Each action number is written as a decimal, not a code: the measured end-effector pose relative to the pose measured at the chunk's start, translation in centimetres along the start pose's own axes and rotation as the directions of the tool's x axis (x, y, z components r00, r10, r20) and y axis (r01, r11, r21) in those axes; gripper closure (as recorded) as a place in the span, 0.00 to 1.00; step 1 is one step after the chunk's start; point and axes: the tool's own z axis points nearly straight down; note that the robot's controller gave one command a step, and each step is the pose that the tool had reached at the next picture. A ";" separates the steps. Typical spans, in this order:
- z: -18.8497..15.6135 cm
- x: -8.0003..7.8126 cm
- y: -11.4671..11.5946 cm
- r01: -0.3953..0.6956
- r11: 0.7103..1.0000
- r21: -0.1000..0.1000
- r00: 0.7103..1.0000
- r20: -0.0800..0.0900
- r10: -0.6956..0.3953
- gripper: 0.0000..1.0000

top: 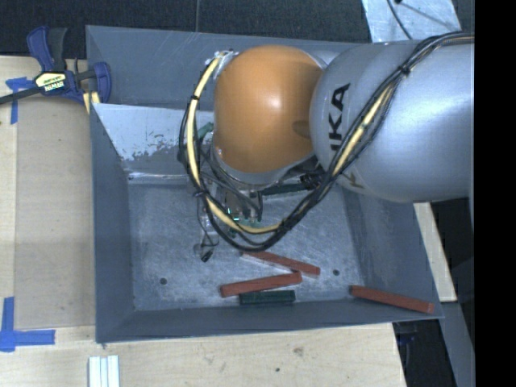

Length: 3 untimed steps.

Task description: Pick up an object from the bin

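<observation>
One big silver arm (403,127) takes up the upper right of the camera view, reaching over the grey metal bin (113,240) from the right. The bin has sloping walls and a scuffed flat floor, bare across its left half. A rounded orange cover (258,107) on the arm's wrist sits above the back of the floor. Yellow and black cables (193,127) loop round its left side and hang in a bundle beneath it.

Four slim things lie toward the front. A reddish-brown stick (391,299) rests well apart from the others on the right-hand slope, near the front corner. A flat reddish-brown strip (260,285) lies on the floor near the front wall. A thinner reddish-brown rod (284,263) lies just behind it, slanting down to the right. Their right ends come close, though I cannot tell whether they touch. A dark green bar (267,298) lies just in front of the strip, at the foot of the front wall.

The gripper (206,247) pokes out under the cable bundle, left of centre, over bare floor, up and to the left of the strip and rod. It is dark and mostly hidden, so I cannot tell how far open it is or whether it has hold of anything.
</observation>
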 end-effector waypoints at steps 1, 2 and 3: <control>14.6 1.0 0.4 0.074 0.997 0.001 0.997 -0.001 -0.074 0.00; 14.4 -0.8 -0.6 0.658 0.753 0.004 0.753 0.009 -0.658 0.00; 4.9 -4.6 -2.2 0.891 0.454 0.010 0.454 0.010 -0.891 0.00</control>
